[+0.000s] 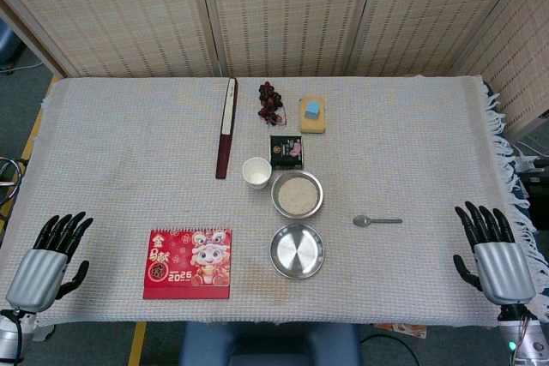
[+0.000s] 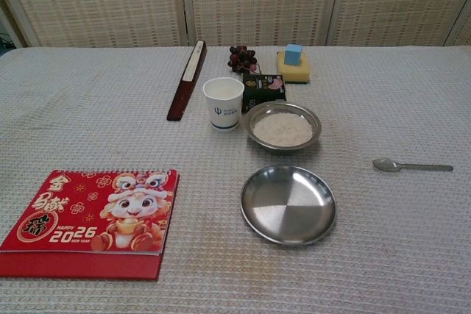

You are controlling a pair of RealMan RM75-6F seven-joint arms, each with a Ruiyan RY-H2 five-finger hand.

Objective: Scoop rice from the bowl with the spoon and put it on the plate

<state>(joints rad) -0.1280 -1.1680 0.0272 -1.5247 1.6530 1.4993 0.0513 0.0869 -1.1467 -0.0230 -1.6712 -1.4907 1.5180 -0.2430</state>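
A metal bowl (image 1: 297, 194) (image 2: 284, 126) full of white rice stands at the table's middle. Just in front of it lies an empty metal plate (image 1: 297, 251) (image 2: 288, 204). A metal spoon (image 1: 377, 221) (image 2: 411, 166) lies flat on the cloth to the right of both, its bowl end pointing left. My right hand (image 1: 493, 253) is held open above the table near the front right corner, well right of the spoon. My left hand (image 1: 47, 260) is held open above the front left corner. Neither hand shows in the chest view.
A red 2026 calendar (image 1: 189, 263) lies front left. Behind the bowl stand a white paper cup (image 1: 256, 171), a small dark packet (image 1: 286, 151), grapes (image 1: 270, 102), a yellow sponge with a blue block (image 1: 312, 114) and a long dark red case (image 1: 226, 126).
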